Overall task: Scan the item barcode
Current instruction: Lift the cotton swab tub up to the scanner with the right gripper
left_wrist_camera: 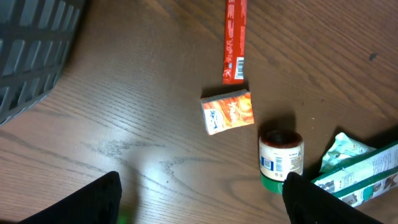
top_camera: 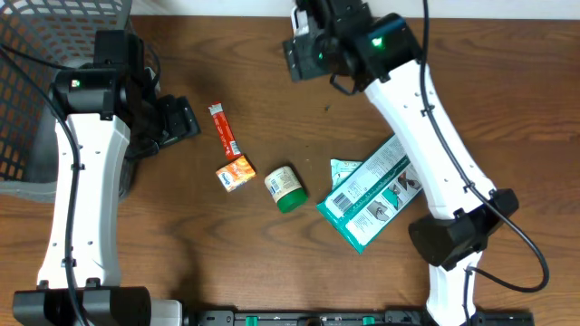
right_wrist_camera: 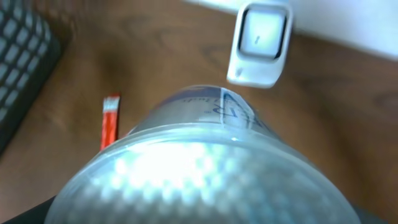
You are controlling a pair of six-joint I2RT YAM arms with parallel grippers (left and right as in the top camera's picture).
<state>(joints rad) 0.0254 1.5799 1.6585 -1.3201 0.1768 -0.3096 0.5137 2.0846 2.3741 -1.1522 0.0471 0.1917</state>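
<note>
Clear round plastic container (right_wrist_camera: 199, 162) sits in right hand (top_camera: 313, 50), which is clamped wide round its body, lifted off wooden table (top_camera: 272, 263), facing white barcode scanner (right_wrist_camera: 260, 43). Likely light, thin-walled, slick, crushable: squeeze gently across girth, keep label uncovered. Left hand (left_wrist_camera: 205, 202) spread, empty.

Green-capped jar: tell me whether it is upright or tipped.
Tipped. The jar lies on its side on the table, its label facing up, green cap at one end.

The table (left_wrist_camera: 124, 124) has a satiny wood grain, the red sachet (left_wrist_camera: 234, 37) looks glossy, the clear tub (right_wrist_camera: 199, 168) shiny plastic.
</note>
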